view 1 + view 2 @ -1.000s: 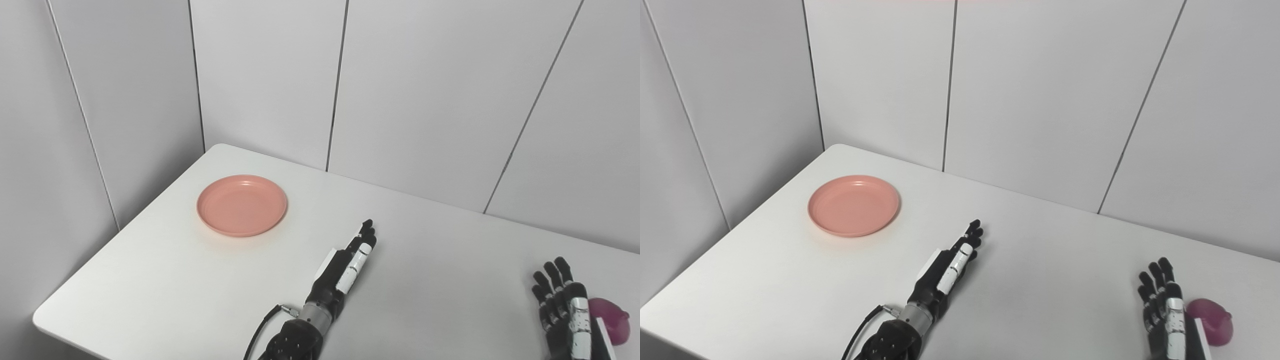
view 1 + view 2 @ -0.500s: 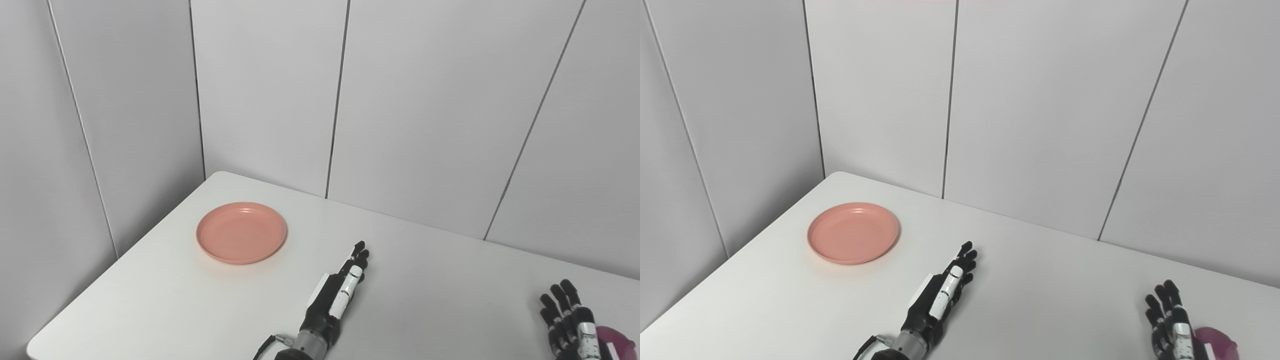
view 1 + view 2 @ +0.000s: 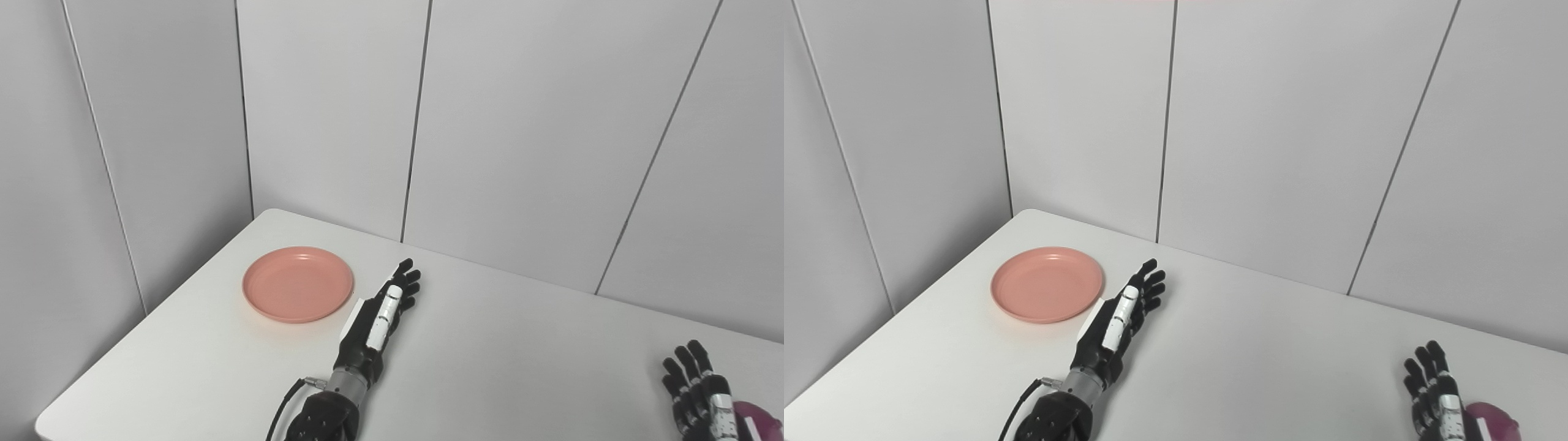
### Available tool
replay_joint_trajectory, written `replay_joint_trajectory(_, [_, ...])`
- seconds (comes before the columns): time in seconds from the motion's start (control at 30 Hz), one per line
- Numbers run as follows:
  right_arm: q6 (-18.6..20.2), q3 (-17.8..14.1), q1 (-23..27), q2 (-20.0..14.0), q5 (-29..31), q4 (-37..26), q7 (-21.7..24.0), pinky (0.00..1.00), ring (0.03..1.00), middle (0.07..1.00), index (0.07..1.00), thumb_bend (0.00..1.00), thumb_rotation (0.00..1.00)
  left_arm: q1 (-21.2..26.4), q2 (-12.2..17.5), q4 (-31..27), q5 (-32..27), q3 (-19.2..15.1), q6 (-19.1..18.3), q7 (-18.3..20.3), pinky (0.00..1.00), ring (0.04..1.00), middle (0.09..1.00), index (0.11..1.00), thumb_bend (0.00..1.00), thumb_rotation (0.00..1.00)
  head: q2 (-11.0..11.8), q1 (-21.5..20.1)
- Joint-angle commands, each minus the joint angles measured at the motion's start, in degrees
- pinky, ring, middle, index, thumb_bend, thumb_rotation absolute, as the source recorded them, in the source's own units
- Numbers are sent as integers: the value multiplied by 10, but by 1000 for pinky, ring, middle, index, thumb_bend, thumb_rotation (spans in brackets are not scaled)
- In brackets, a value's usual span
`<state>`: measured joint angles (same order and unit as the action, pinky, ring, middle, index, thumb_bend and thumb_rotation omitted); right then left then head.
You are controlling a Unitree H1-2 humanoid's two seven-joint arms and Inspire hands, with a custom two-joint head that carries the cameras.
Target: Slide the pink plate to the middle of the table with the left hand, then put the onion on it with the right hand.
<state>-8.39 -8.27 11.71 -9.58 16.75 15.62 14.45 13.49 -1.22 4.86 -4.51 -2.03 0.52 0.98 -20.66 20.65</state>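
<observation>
1. The pink plate (image 3: pixel 298 283) sits near the table's (image 3: pixel 520 355) far-left corner; we see nothing in it and no writing.
2. Our left hand (image 3: pixel 378 316) hovers just beside it, fingers spread.
3. Our right hand (image 3: pixel 1436 392), fingers spread, is beside the onion (image 3: pixel 1494 418).

We look down from head height through two side-by-side cameras, facing a white table (image 3: pixel 520 367) and the grey wall panels (image 3: pixel 520 122) behind it. Both views share nearly the same scene; the right eye view sits slightly further right.
</observation>
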Motion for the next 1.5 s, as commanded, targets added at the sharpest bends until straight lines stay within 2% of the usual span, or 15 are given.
replay_joint_trajectory(0.0, [-30,-2,-35,3,5,49,12,1000,976,983,993,553,890,31,15,-16,4,-7,-1,-3,937,916,919,915,565,1000,0,0])
replay_joint_trajectory(0.17, [-25,-3,-38,4,2,41,7,1000,968,978,990,557,883,43,34,-20,2,-28,-5,-12,905,889,888,878,557,1000,1,6])
replay_joint_trajectory(0.37, [-39,-2,-39,-3,5,51,19,1000,981,989,1000,556,909,67,59,-6,0,-58,-3,-24,892,878,876,860,576,1000,0,12])
replay_joint_trajectory(0.57, [-42,-4,-40,-2,4,53,16,1000,976,981,990,563,892,101,92,32,-11,-80,-10,-25,859,847,838,822,585,1000,4,17])
replay_joint_trajectory(0.73, [-47,-1,-38,-3,-2,58,16,1000,981,985,996,573,914,135,139,87,-23,-97,-3,-9,852,843,833,818,595,1000,9,20])
replay_joint_trajectory(0.87, [-34,-9,-40,6,14,50,11,1000,967,967,970,573,828,161,173,137,-33,-108,16,0,818,816,815,799,582,1000,11,21])
replay_joint_trajectory(1.0, [-37,-10,-40,8,13,50,10,1000,963,960,959,573,813,179,199,182,-31,-111,35,11,853,833,817,795,603,1000,13,20])
replay_joint_trajectory(1.07, [-35,-10,-41,9,14,47,10,1000,963,958,956,562,807,191,215,212,-31,-112,45,16,835,824,807,785,615,1000,13,20])
replay_joint_trajectory(1.3, [-38,-11,-39,10,12,54,9,1000,959,952,952,558,808,225,251,286,-40,-119,63,32,811,812,812,799,554,1000,16,20])
replay_joint_trajectory(1.47, [-39,-11,-37,10,14,56,10,1000,959,951,948,553,798,242,271,332,-32,-113,85,35,794,803,797,792,557,1000,18,20])
